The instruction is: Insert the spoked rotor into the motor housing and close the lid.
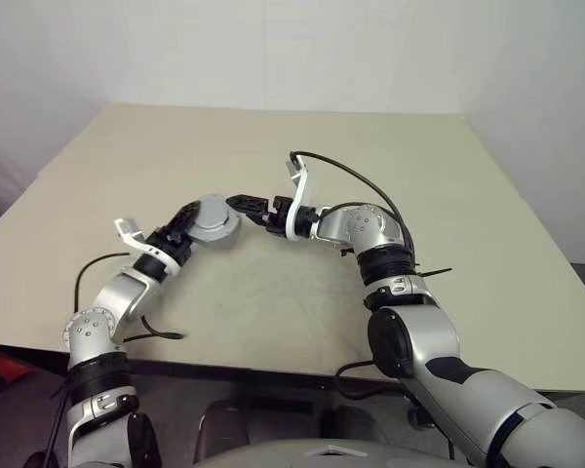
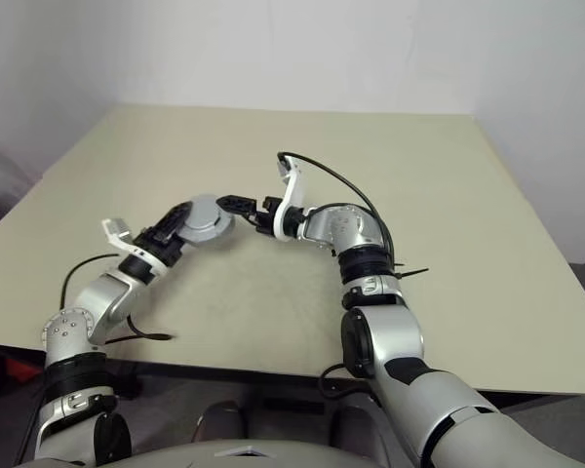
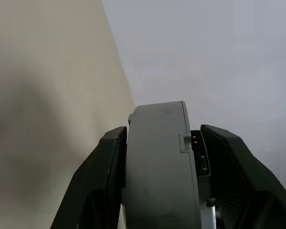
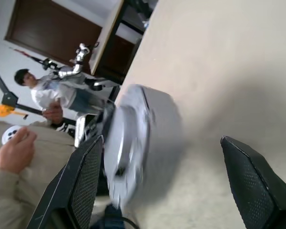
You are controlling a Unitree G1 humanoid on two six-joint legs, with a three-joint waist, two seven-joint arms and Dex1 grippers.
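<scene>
L pincer [image 1: 180,226] clamps closed motor housing [image 1: 214,218] above counter [image 1: 302,312]; R pincer [image 1: 246,206] wide open, empty, just beside housing. Lid looks shut; next prob. set it down.

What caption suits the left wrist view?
Left gripper clamps the closed grey motor housing edge-on above the beige table.

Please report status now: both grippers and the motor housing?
Left gripper shut on motor housing, lid closed, held above table. Right gripper open beside it. Nothing in the way.
</scene>
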